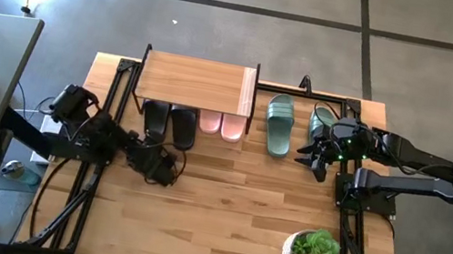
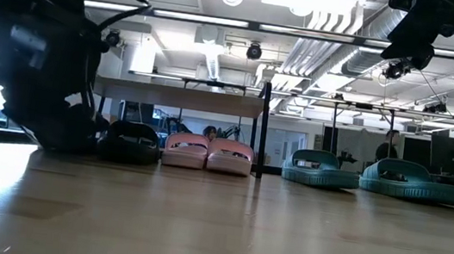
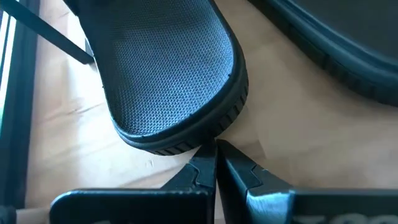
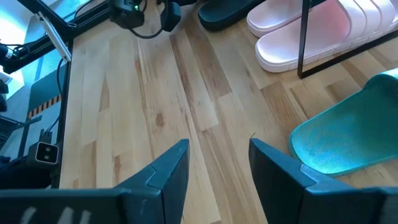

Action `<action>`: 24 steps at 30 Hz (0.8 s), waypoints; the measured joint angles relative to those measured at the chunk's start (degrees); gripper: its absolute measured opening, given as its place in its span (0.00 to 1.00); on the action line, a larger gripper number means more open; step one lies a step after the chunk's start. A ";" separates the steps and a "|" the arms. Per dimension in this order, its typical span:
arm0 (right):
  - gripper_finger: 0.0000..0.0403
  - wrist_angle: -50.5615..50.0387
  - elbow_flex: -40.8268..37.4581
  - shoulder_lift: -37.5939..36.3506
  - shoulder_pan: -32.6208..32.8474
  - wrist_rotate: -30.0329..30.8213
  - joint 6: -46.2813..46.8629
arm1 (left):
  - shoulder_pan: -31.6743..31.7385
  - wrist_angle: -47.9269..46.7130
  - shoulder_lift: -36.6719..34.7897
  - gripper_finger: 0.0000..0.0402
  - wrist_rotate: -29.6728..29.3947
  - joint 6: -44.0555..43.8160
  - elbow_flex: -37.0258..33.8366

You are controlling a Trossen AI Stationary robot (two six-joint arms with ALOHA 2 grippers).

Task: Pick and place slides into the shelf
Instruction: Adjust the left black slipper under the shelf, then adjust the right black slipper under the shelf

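High view is showing the left gripper (image 1: 166, 170) sitting just behind the heels of the black slides (image 1: 169, 123) tucked under the shelf (image 1: 197, 82), with the pink slides (image 1: 221, 125) beside them. Left wrist view is showing its fingers (image 3: 205, 171) pressing together, empty, tips nearly touching a black heel. Right wrist view is showing the right gripper (image 4: 219, 163) hanging spread, a green slide (image 4: 345, 134) just beside it.

Pale pink slides (image 1: 221, 124) and black slides (image 1: 169, 123) sit beneath the light wooden shelf (image 1: 197, 82). Sage green slides (image 1: 279, 124) show ribbed straps; the black footbed carries a fine crosshatch texture.
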 joint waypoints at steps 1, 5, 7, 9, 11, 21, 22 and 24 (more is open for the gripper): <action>0.39 0.02 0.00 0.02 0.00 0.00 -0.01 | 0.39 -0.04 0.00 0.00 0.00 0.26 0.00; 0.39 0.01 0.00 0.01 0.00 0.02 -0.02 | 2.29 -0.28 0.00 0.00 0.00 1.66 0.02; 0.39 0.02 0.00 0.00 0.00 0.02 -0.02 | 3.32 -0.38 0.00 0.00 0.01 1.66 0.02; 0.39 0.01 0.00 0.01 0.00 0.00 -0.02 | 3.98 -0.40 0.00 0.00 0.00 1.72 0.04; 0.39 0.02 0.00 0.00 0.00 0.00 -0.02 | 4.35 -0.37 0.00 0.00 0.00 2.31 0.04; 0.39 0.00 0.00 0.01 0.00 0.00 -0.02 | 2.45 -0.19 -0.20 0.00 1.25 2.04 0.04; 0.39 0.00 0.00 0.01 0.00 -0.04 -0.02 | 1.79 -0.19 -0.37 0.00 1.46 1.27 0.04; 0.39 0.01 0.00 0.00 0.00 -0.09 -0.02 | 0.14 -0.19 -0.49 0.00 1.57 -0.91 0.15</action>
